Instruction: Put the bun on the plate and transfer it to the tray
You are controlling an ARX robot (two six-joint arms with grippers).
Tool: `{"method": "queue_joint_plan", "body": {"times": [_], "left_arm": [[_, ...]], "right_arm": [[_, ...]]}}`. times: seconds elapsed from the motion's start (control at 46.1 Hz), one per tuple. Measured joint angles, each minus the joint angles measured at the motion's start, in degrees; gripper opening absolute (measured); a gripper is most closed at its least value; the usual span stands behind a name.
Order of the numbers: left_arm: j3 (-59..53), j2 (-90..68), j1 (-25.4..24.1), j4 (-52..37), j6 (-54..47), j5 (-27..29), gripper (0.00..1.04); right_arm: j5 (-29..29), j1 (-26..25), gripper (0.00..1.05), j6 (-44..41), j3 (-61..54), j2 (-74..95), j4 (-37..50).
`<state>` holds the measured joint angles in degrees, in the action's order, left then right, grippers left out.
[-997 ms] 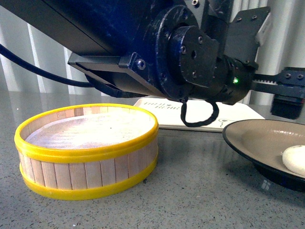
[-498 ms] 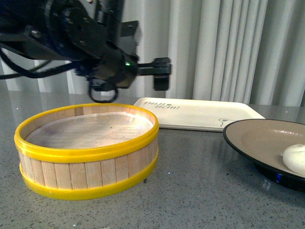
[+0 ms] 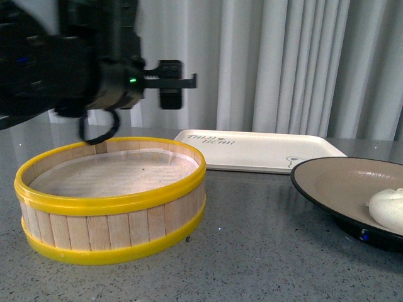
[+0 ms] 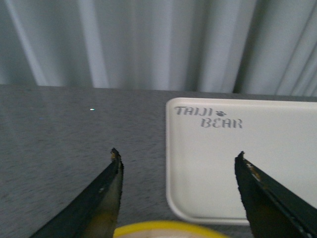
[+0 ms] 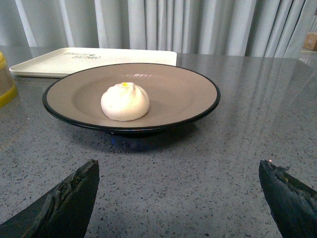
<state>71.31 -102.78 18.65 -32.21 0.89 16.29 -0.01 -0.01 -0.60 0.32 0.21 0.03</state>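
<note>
One tray [image 3: 261, 150] lies beyond the plate [image 5: 178, 91], the left gripper [image 4: 179, 156] and right gripper [image 5: 178, 166] both gape empty, and the bun [image 5: 125, 101] sits loose on that plate, so a tilted lift could roll it off.

Pale matt wood slats on the round yellow-rimmed steamer basket [image 3: 113, 217], rims glossy plastic-looking, whitish paper-like liner [image 3: 107, 173] inside; grey speckled stone-look tabletop [image 3: 264, 251] smooth, semi-gloss; cream-white rectangular tray [image 3: 264, 151] smooth, matt; black-rimmed beige round plate [image 5: 173, 94] w/ satin glaze; pale cream domed bun [image 5: 125, 101] soft matt; grey pleated curtains [image 3: 302, 63] cloth.
</note>
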Motion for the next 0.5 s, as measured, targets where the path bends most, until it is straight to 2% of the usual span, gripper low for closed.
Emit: {"method": "queue_joint_plan", "body": {"times": [0.173, 0.325, 0.498], "left_arm": [[-23.78, 13.84, -6.14, -11.45, -0.35, -2.67, 0.30], [-35.69, 19.47, -7.72, -15.26, -0.39, -5.95, 0.05], [-46.47, 27.30, -10.47, -18.34, -0.57, -8.37, 0.04]], "right_arm": [[-0.07, 0.00, 0.96, 0.00, 0.00, 0.00, 0.00], [-0.04, 0.00, 0.96, 0.00, 0.00, 0.00, 0.00], [-0.07, 0.00, 0.96, 0.00, 0.00, 0.00, 0.00]]}}
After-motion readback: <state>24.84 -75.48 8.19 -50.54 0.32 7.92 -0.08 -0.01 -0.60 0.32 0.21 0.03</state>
